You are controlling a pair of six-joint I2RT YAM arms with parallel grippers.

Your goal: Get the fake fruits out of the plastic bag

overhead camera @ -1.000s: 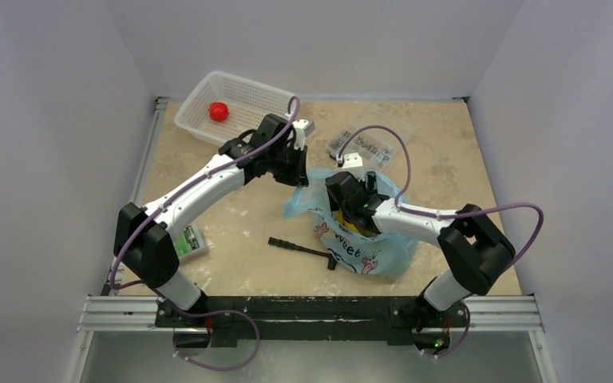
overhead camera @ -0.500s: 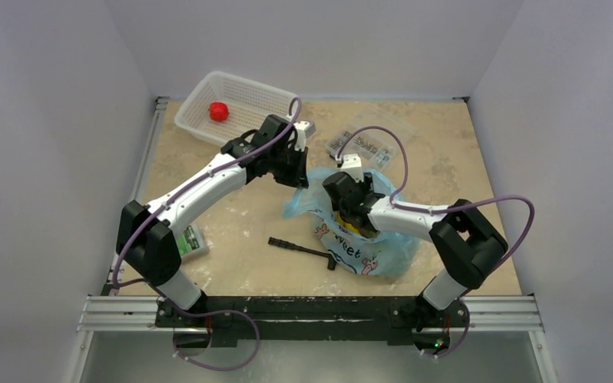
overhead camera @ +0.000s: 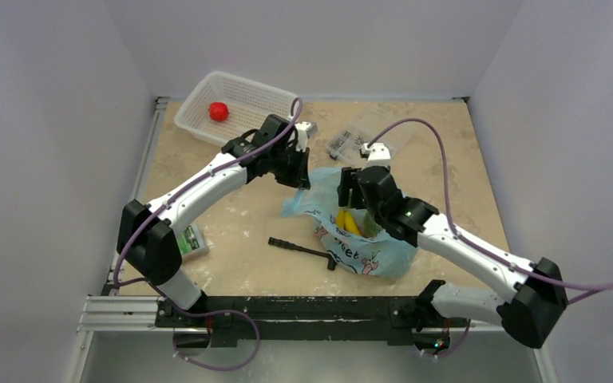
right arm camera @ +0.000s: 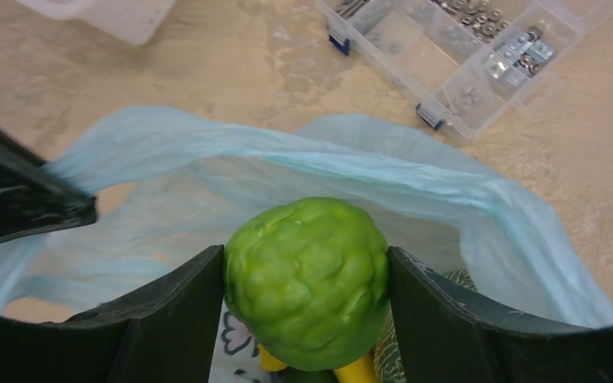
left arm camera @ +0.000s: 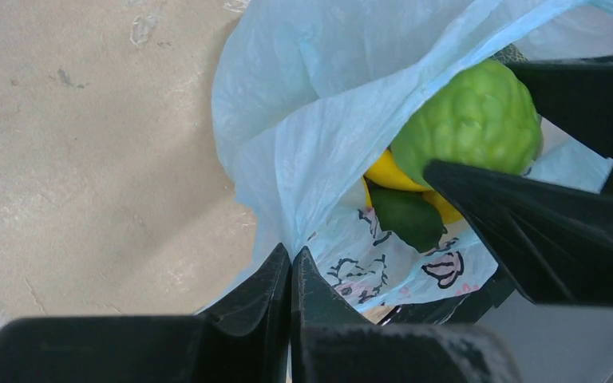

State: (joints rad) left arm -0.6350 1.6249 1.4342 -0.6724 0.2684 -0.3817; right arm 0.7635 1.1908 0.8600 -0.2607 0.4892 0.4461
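The light-blue plastic bag (overhead camera: 371,254) lies open at mid-table. My left gripper (overhead camera: 302,177) is shut on its left rim, with thin film pinched between the fingers (left arm camera: 290,259). My right gripper (overhead camera: 350,190) is over the bag mouth, shut on a bumpy green round fruit (right arm camera: 307,279), which also shows in the left wrist view (left arm camera: 471,120). Inside the bag lie a yellow banana (overhead camera: 347,222) and a dark green fruit (left arm camera: 407,217). A red round fruit (overhead camera: 219,111) sits in the basket.
A white mesh basket (overhead camera: 263,92) stands at the back left. A clear compartment box (overhead camera: 367,140) of metal parts sits behind the bag. A black tool (overhead camera: 303,250) lies left of the bag, and a green-and-white box (overhead camera: 190,239) lies by the left arm.
My right gripper has risen out of the bag and moved back with the green fruit in it, its arm swinging out to the right. The left gripper has stayed on the bag rim.
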